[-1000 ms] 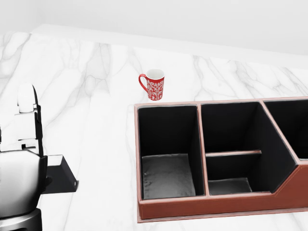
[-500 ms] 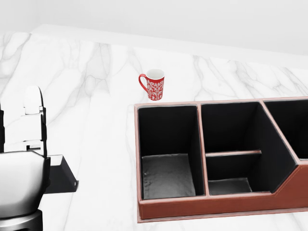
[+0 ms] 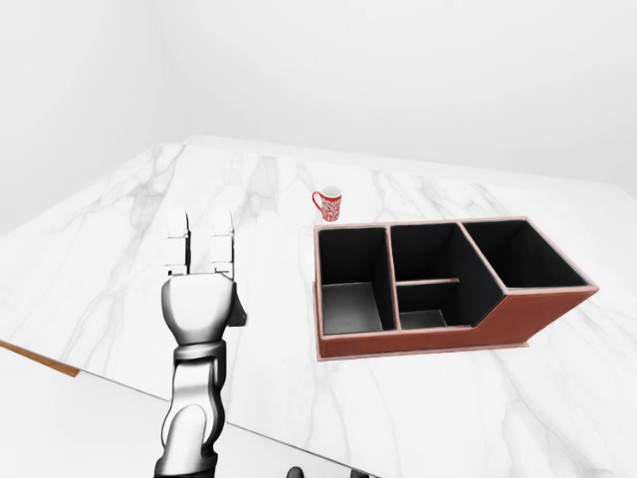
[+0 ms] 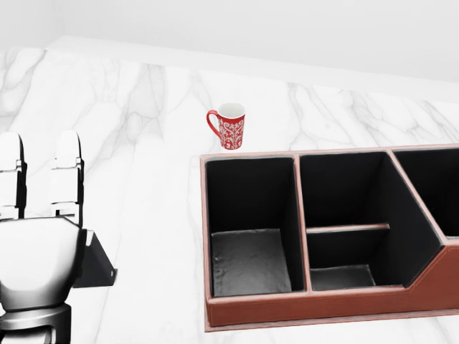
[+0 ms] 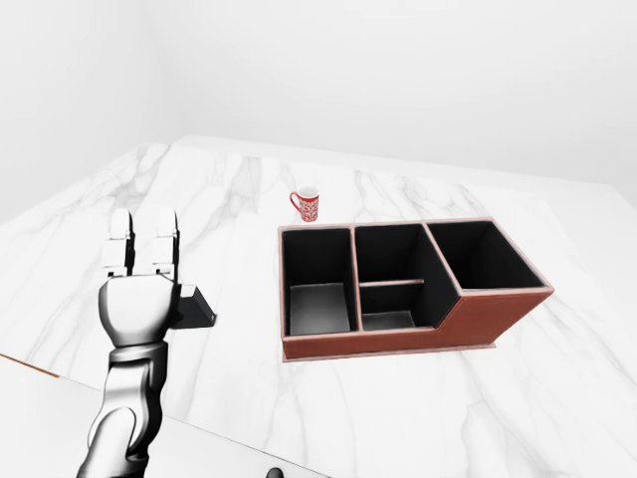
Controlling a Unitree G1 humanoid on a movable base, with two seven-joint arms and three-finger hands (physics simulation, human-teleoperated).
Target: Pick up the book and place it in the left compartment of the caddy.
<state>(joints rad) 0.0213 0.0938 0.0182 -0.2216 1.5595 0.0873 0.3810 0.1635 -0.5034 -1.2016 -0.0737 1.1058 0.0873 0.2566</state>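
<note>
Left hand (image 4: 39, 247) has moved right since the head view of a second ago: then its left finger was mostly cut off by the view's edge; it still presents the back of its glossy white-and-grey palm, now with two fingers (image 4: 69, 172) side by side. Camera and all other items are unchanged in position.

Hand state: released. Both visible fingers are stretched straight towards the top of the view and curl round nothing. The hand has no thumb.

Task item: a flat black slab with a pale upper edge, taken to be the book (image 4: 100, 264), juts out from behind the right side of the palm, low at the left of the head view. The hand covers most of it. Whether palm and slab touch cannot be told.

Reddish-brown, leather-look caddy with a black lining (image 4: 323, 304) sits on the white marble-veined tabletop (image 4: 143, 143), well apart from the hand to its right. Its left compartment (image 4: 247, 261) shows a dull grey floor. The middle section is split by a cross divider.

Red mug with a white pattern (image 4: 231, 127) stands upright on the tabletop just above the caddy's upper-left corner, its handle to the left, clear of the rim.
</note>
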